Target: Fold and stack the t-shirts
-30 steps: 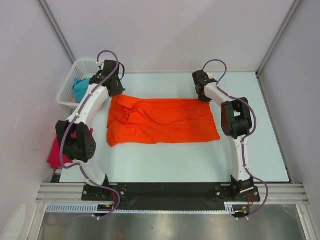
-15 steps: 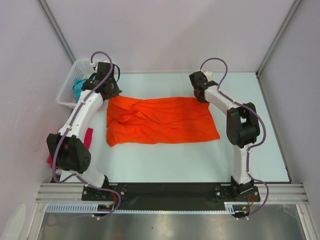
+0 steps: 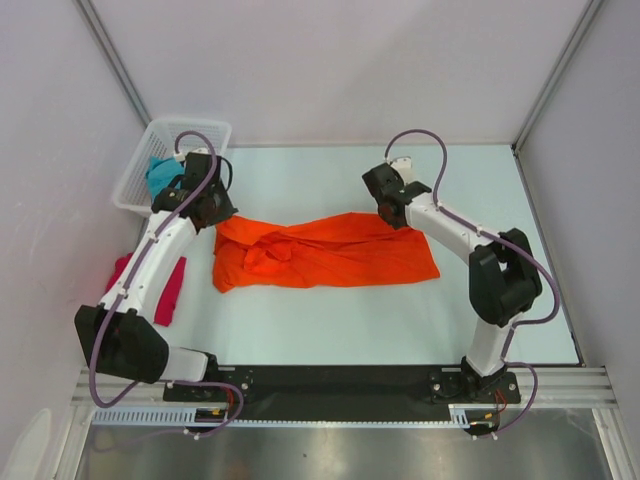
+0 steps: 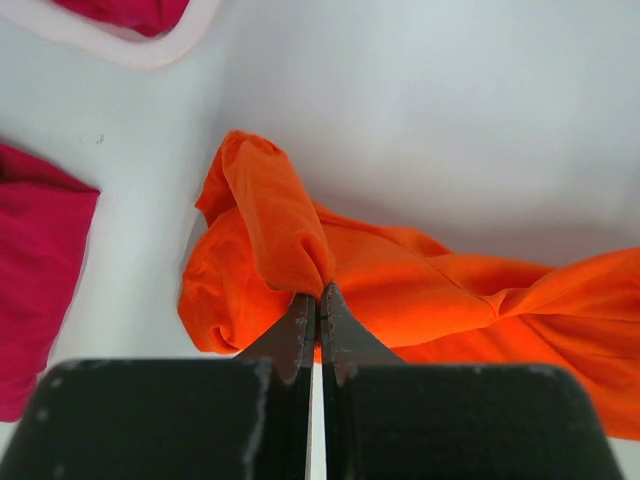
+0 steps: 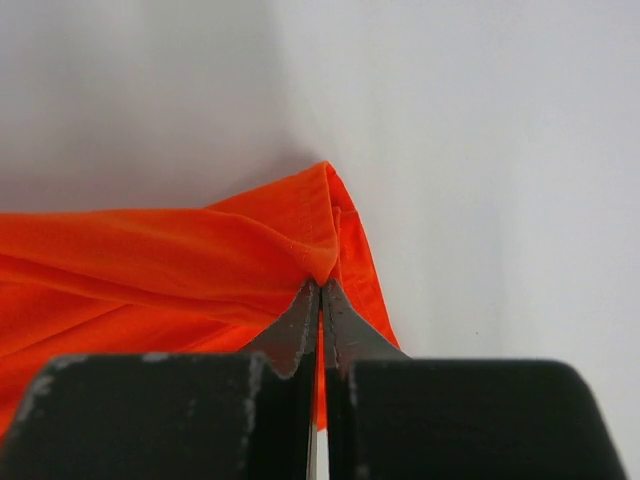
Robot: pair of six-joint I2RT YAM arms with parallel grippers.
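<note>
Orange cloth is the only piece in hand: the orange t-shirt [image 3: 325,252] lies rumpled across the middle of the table [image 3: 350,320], its near edge resting on the surface and its far edge gathered up at both ends. The left gripper [image 4: 318,300] is clenched on a bunched fold at the shirt's far left corner, the cloth rising out from between the tips and draping down on either side. The right gripper [image 5: 320,290] is clamped on the far right corner in the same way, a small peak of hem pinched between its closed tips. Both grips look to be at the very edge of the fabric, so I judge the hold thin. As for progress, this reads as the first fold only begun: the shirt is creased and uneven, not yet doubled over, and nothing is stacked. The teal t-shirt [image 3: 160,175] sits crumpled in the basket [image 3: 200,128] at the table's far left corner, and the left wrist view shows a pink t-shirt [image 4: 130,12] in there too. A second pink t-shirt [image 3: 172,288] lies by the left edge, apart from the orange one; whether it is folded I cannot tell. So most of the job seems left to do
</note>
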